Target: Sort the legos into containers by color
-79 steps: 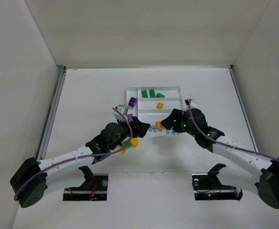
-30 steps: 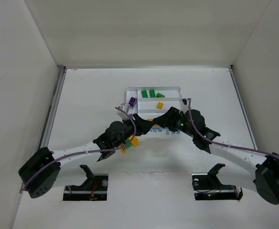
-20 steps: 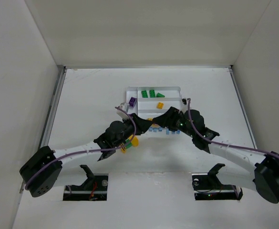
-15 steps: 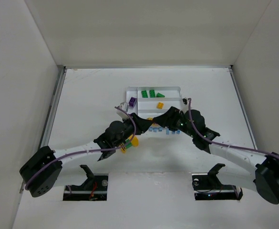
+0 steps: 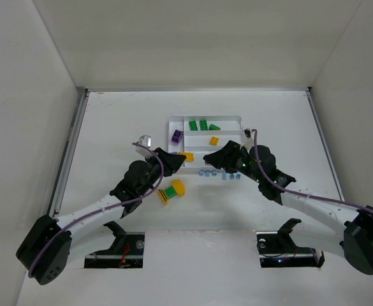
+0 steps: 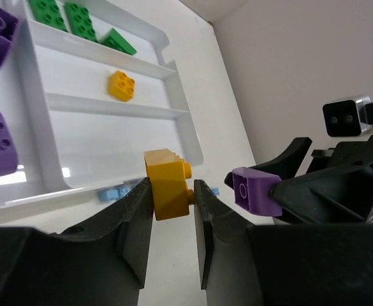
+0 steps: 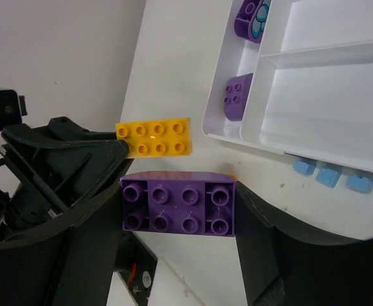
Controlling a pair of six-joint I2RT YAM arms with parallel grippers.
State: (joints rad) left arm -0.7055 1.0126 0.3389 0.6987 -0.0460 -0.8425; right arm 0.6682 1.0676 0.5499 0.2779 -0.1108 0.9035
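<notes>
L gripper [image 6: 171, 203] clamped on 1 yellow brick [image 6: 166, 180], R gripper [image 7: 179, 220] clamped on 1 purple brick [image 7: 173, 191], both bricks close together by tray [image 5: 231, 141] near edge.

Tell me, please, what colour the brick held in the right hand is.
Purple; the brick shows best in the right wrist view.

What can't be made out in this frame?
Top view: purple brick in the right end effector, hidden by its fingers.
Left wrist view: tray left side, cut off by the frame edge.
Top view: green-and-yellow stack, too small to see how its pieces join.
</notes>
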